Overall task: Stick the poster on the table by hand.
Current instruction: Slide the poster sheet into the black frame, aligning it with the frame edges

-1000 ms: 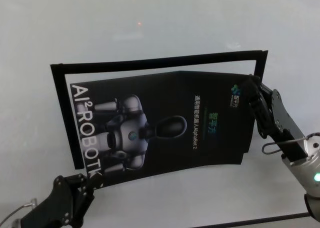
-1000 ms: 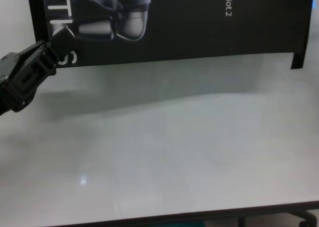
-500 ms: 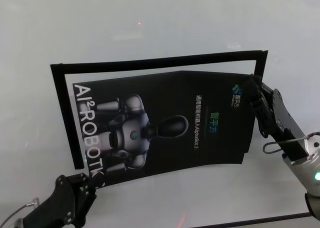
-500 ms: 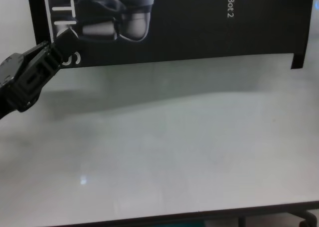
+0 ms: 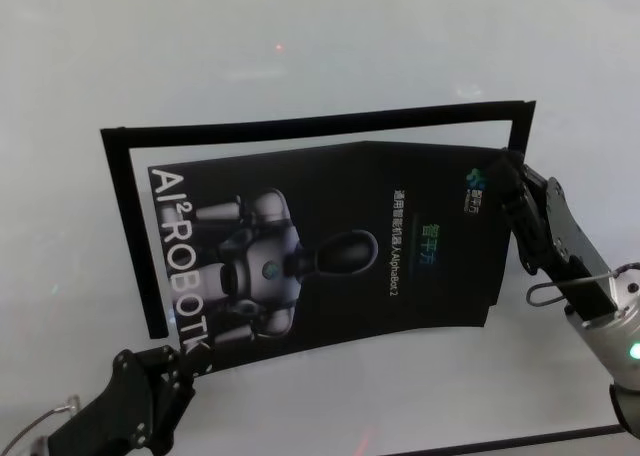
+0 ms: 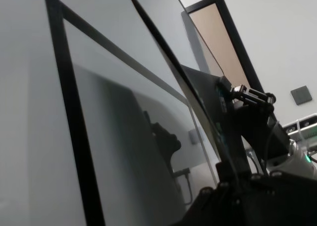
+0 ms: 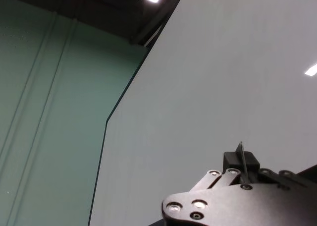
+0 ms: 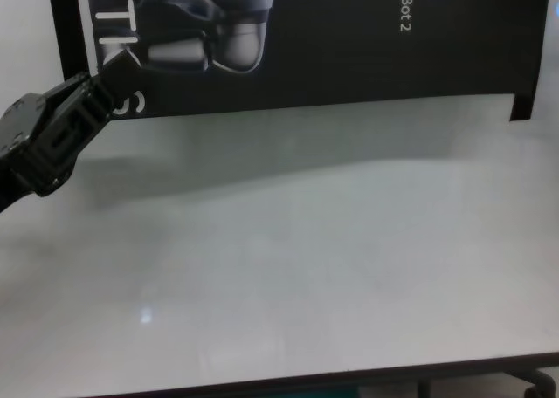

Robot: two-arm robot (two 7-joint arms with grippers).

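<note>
Poster (image 5: 330, 246) held over the table (image 5: 300, 46), lifted off it and bowed, shadow on the tabletop under its near edge in chest view. It sits mostly inside a black tape frame (image 5: 300, 126) stuck on the table: far strip runs behind the poster's far edge, left strip beside its "AI² ROBOTK" lettering, long right strip along its right edge. Left gripper (image 5: 165, 361) clamped on the poster's near left corner, by the end of the lettering. Right gripper (image 5: 505, 171) pinched shut on the poster's far right corner, next to the small logo; poster edge seen between its fingers in right wrist view.
</note>
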